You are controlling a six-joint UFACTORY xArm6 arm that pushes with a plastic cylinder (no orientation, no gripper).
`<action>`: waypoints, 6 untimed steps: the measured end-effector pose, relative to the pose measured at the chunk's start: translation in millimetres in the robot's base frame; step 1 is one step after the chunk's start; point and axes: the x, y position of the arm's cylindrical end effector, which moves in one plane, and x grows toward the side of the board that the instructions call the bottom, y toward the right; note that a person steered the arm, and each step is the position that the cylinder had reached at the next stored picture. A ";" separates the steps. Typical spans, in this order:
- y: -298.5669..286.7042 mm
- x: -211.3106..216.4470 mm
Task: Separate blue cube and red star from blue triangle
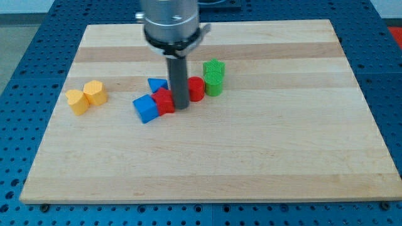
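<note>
The blue cube [145,108] sits left of the board's middle. The red star [164,100] touches its right side. The blue triangle [157,85] lies just above them, partly hidden behind the red star and touching it. My tip [181,106] rests on the board right beside the red star's right edge, between it and a red block [196,89]. The dark rod rises from the tip to the arm's grey flange at the view's top.
A green block [213,77] stands right of the red block, touching it. Two yellow blocks [78,101] [95,92] sit together near the board's left edge. The wooden board [282,157] lies on a blue surface.
</note>
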 end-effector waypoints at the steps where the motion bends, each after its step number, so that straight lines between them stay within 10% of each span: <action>1: -24.7 0.0; 6: -28.4 7.0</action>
